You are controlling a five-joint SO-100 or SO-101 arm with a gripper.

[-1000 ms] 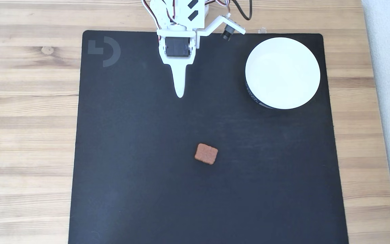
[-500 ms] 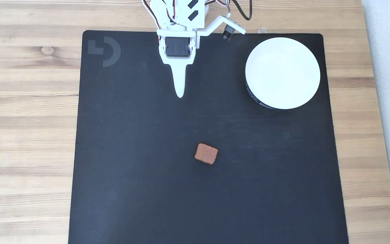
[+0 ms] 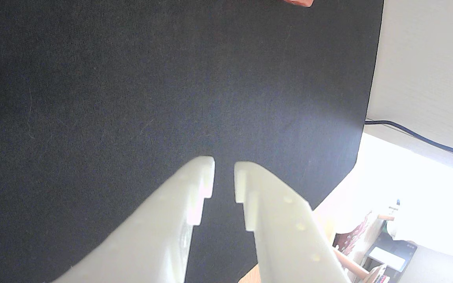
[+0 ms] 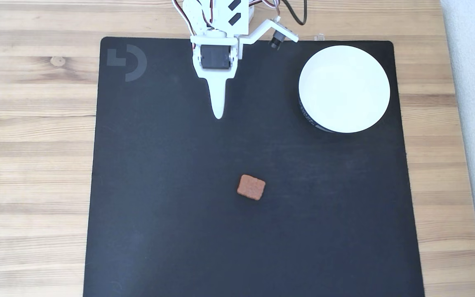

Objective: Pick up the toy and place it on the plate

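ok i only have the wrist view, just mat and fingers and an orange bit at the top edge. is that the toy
Observer: Yes, the toy lies flat mid-mat, apart from the gripper.
Operator: where's the plate
Observer: The plate sits in the fixed view's upper right mat corner, with nothing in it.
Operator: anything between gripper and toy
Observer: No, just bare mat in the fixed view.

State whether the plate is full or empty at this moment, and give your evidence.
Empty. In the fixed view the plate shows a bare white inside, while the toy lies apart on the black mat.
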